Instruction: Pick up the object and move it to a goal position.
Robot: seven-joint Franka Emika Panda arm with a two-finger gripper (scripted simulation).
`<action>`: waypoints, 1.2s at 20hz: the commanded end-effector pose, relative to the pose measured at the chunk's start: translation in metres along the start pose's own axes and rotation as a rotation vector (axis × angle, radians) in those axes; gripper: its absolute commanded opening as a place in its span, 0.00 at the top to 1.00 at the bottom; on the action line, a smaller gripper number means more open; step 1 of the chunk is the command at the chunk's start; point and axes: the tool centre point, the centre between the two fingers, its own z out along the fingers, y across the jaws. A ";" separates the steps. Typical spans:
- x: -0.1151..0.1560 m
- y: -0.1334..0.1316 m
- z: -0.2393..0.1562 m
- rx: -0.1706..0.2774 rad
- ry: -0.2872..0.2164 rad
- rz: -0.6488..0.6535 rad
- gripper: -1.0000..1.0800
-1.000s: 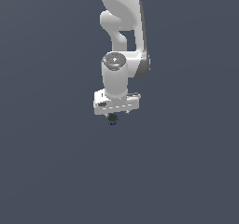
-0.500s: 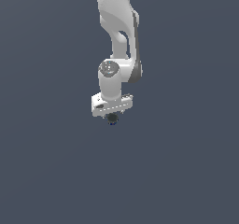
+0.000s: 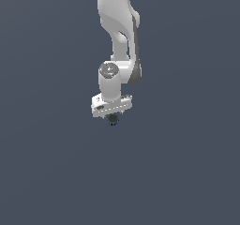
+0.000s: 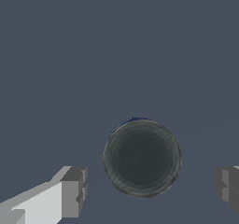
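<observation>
The object, a small round can with a dark grey-black top and a sliver of blue side, lies between my two grey fingertips in the wrist view. There is a gap on each side of it. My gripper is open and straddles the can without touching it. In the exterior view the white gripper hangs straight down from the arm. The can shows only as a small dark spot just below the hand, mostly hidden by it.
A plain dark grey-blue floor fills both views. No other object, edge or goal marker shows.
The upper arm links have swung and the hand has shifted slightly toward the exterior view's left and down. The can has stayed where it was.
</observation>
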 end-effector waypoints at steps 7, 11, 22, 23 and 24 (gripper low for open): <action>-0.002 0.000 0.032 0.000 0.000 -0.003 0.04; -0.002 0.000 0.045 0.000 0.000 -0.004 0.04; -0.001 0.000 0.049 0.000 0.000 -0.004 1.00; -0.001 0.000 0.049 0.000 0.000 -0.004 1.00; -0.001 0.000 0.049 0.000 0.000 -0.004 1.00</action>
